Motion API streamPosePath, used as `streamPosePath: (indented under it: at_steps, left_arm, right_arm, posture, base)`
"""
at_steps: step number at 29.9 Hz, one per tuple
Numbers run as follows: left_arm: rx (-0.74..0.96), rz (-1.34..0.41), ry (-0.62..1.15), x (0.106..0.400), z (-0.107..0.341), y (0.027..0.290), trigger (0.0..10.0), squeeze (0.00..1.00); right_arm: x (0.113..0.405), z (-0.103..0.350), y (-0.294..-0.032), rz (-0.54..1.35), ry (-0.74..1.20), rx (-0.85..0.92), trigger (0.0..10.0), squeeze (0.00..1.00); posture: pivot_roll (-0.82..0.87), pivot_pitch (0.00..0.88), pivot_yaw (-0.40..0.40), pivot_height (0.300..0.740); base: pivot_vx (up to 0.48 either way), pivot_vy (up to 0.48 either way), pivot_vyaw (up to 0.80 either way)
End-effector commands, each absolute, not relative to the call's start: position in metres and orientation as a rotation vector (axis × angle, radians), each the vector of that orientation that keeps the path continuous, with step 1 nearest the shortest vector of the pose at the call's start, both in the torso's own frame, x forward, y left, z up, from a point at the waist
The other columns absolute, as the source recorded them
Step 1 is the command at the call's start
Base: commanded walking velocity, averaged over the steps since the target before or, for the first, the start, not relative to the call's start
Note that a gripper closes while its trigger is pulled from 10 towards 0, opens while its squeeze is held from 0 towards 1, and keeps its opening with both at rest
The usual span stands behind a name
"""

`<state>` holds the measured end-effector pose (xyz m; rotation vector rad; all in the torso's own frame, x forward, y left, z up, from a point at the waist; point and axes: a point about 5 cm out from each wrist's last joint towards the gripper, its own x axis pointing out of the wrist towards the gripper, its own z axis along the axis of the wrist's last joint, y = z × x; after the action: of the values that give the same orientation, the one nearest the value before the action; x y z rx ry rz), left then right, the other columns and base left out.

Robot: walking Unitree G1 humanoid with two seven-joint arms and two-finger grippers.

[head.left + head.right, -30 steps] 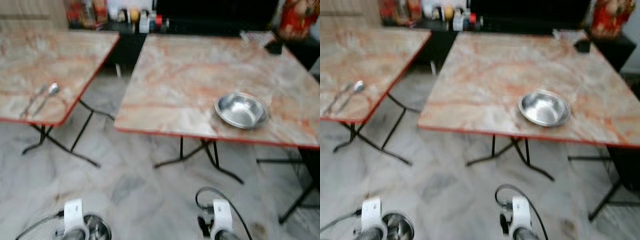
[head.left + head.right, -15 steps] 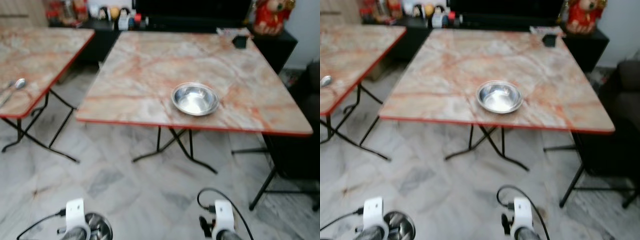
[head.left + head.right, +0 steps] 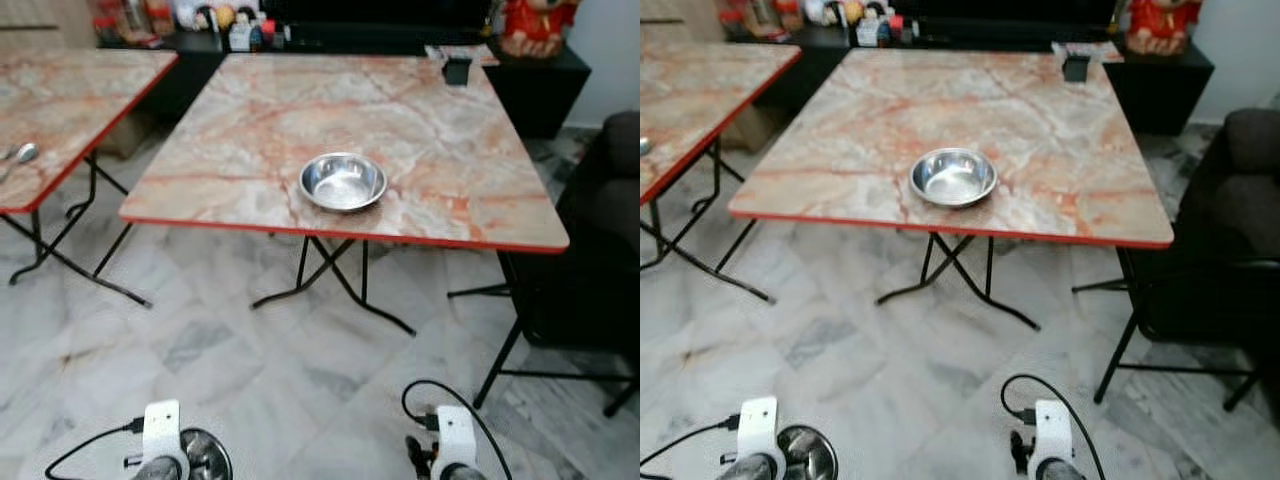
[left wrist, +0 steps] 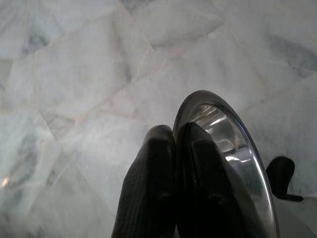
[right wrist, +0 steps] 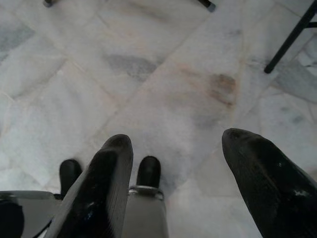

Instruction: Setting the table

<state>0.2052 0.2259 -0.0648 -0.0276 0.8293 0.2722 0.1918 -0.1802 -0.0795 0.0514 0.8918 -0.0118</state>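
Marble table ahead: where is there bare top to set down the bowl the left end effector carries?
The table is mostly bare: free top lies left, right and behind the steel bowl, up to the small black cup at the far right corner. The near edge in front of that bowl is tight. The left end effector grips a second bowl.

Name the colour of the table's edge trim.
Red, around the marbled table; clearest in the left eye view.

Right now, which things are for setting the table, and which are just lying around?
For the job: steel bowl on the table; second steel bowl pinched in the left gripper; spoon on the side table.

Lying about: black cup, red toy, shelf clutter, dark chair.
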Motion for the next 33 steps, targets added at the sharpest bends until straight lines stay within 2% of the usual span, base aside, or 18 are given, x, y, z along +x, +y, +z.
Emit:
streamPosePath:
  at_steps: [1,22,33]
  left_arm:
    - [-0.031,0.271,0.840,0.2010,-0.0672,0.2257,10.0,0.00]
    - [-0.029,0.263,0.830,0.2044,-0.0656,0.2243,10.0,0.00]
    - [-0.030,0.249,0.836,0.2020,-0.0672,0.2230,10.0,0.00]
  right_arm:
    - [0.1908,-0.0804,-0.1769,-0.009,0.899,0.062,10.0,0.00]
    - [0.1937,-0.0789,-0.1763,-0.007,0.886,0.067,10.0,0.00]
    - [0.1928,-0.0802,-0.1722,0.019,0.912,0.078,10.0,0.00]
  posture:
    - [0.02,0.112,-0.024,0.740]
    - [0.03,0.115,-0.029,0.740]
    - [0.03,0.114,-0.034,0.740]
  base:
    - [0.405,0.000,0.00]
    - [0.412,0.000,0.00]
    - [0.000,0.000,-0.09]
